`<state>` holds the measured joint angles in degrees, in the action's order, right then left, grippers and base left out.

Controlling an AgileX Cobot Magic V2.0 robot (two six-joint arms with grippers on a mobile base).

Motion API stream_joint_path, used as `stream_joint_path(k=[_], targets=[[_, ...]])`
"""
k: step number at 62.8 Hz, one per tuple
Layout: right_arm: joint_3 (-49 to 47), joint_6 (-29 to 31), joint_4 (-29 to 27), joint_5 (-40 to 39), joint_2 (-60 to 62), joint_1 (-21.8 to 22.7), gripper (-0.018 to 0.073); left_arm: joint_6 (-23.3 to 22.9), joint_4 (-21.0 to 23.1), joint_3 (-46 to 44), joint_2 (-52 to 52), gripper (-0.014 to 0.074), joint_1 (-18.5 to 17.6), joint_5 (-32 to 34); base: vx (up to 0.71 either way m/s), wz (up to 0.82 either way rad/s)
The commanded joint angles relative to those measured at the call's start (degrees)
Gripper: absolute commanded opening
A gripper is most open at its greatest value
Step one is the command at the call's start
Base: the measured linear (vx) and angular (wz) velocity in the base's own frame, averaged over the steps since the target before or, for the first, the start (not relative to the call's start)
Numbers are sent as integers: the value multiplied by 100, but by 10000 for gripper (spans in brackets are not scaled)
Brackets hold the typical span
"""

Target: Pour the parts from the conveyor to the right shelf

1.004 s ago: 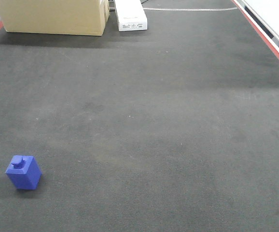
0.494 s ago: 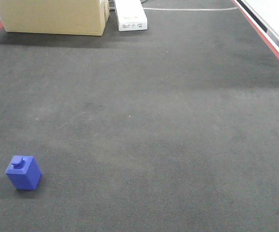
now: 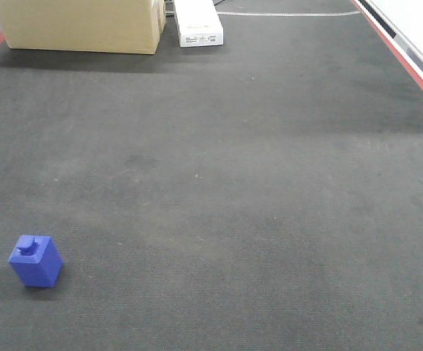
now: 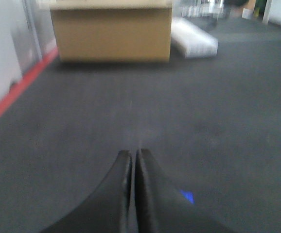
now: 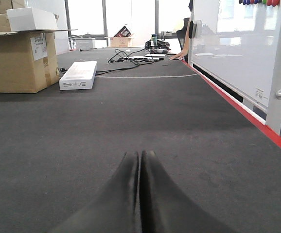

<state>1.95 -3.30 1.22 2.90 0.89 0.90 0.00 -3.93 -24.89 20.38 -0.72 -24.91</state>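
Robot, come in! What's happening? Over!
Left gripper shut, right gripper shut, both empty. Small blue plastic block on dark carpet, untouched. Tan cardboard box far back.

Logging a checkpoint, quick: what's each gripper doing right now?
Left gripper: closed, holding nothing.
Right gripper: closed, holding nothing.

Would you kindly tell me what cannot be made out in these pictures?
Blue block: left wrist view, blurred, partly hidden behind the left gripper.
Cardboard box: front view, top cut off by the upper edge.
White box label: front view, print too small to read.
Conveyor and right shelf: in no view.
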Motion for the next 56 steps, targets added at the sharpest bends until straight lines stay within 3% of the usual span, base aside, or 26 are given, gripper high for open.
stream_joint_path(k=[1,13,32,42,56], targets=[[85,16,8,-460,69,-5,-10,44,1,-411,621,-6,-24,-348,0,0],[85,16,8,-460,69,-5,-10,39,5,-418,1266,-6,-24,-488,0,0],[85,16,8,-460,69,-5,-10,0,5,-418,1346,26,-24,-305,0,0],[85,16,8,-460,69,-5,-10,0,5,-423,1346,127,-24,-388,0,0],[85,16,8,-460,69,-5,-10,0,5,-423,1346,390,-24,-402,0,0]])
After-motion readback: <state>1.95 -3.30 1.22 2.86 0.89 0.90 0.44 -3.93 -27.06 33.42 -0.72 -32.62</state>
